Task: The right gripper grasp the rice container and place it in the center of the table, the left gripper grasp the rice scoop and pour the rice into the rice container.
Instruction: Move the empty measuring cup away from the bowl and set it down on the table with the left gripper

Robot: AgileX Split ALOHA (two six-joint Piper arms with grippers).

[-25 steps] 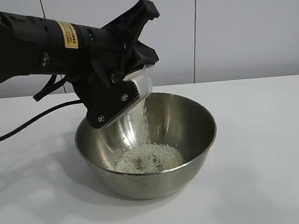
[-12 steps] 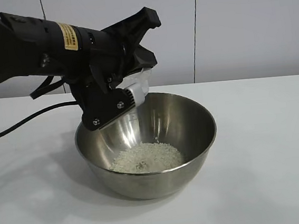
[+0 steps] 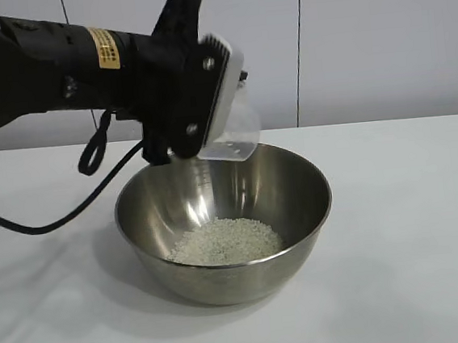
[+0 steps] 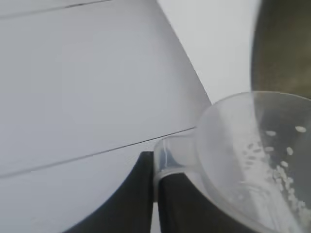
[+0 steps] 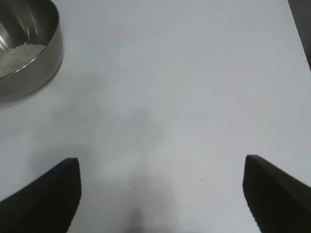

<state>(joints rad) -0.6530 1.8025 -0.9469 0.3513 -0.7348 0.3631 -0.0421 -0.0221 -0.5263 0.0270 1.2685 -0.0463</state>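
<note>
Left pincer (image 3: pixel 206 101) was clenched on the rice scoop's (image 3: pixel 237 130) handle; scoop looked light, thin plastic, probably slippery.

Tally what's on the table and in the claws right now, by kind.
Steel bowls: 1, the rice container holding the rice
Plastic cups: 1, the rice scoop, held over the bowl by the left claw
Total: 2
</note>
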